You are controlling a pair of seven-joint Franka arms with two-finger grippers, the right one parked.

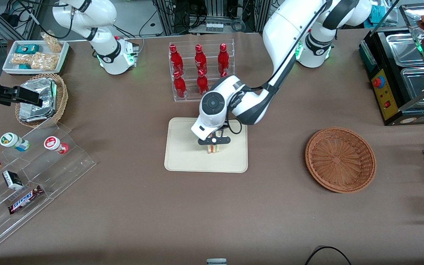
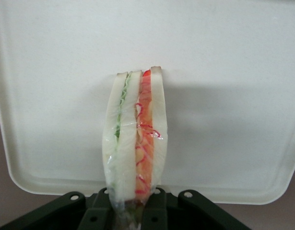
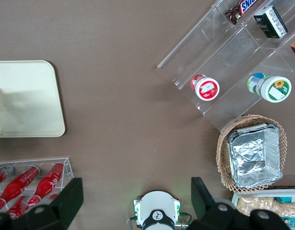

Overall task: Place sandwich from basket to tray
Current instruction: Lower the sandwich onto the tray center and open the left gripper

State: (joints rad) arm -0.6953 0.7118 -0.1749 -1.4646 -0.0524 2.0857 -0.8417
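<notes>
Cream-beige tray (image 1: 182, 162) lies directly under the gripper (image 1: 214, 146), which is clenched on the sandwich (image 1: 214, 148) and holds it on edge over the tray's middle, toward the bottle rack (image 1: 201, 71). The reddish-brown basket (image 1: 340, 159) sits well apart, toward the working arm's end of the table, with nothing in it.

By my reading the step in hand is the set-down. To do it well, the wedge should come straight down until its lower edge bears on the tray, and only then should the fingers part, slowly, since a thin wedge standing on edge will likely topple once freed.

From the front, the arm's wrist covers much of the sandwich, so whether it already touches the tray is hard to say. The left wrist view shows what the front does not: the bread layers, green and red-orange filling under clear wrap (image 2: 135, 139), the pinch at one end, and the tray's rim (image 2: 224, 197) close by the gripper (image 2: 133, 211).
</notes>
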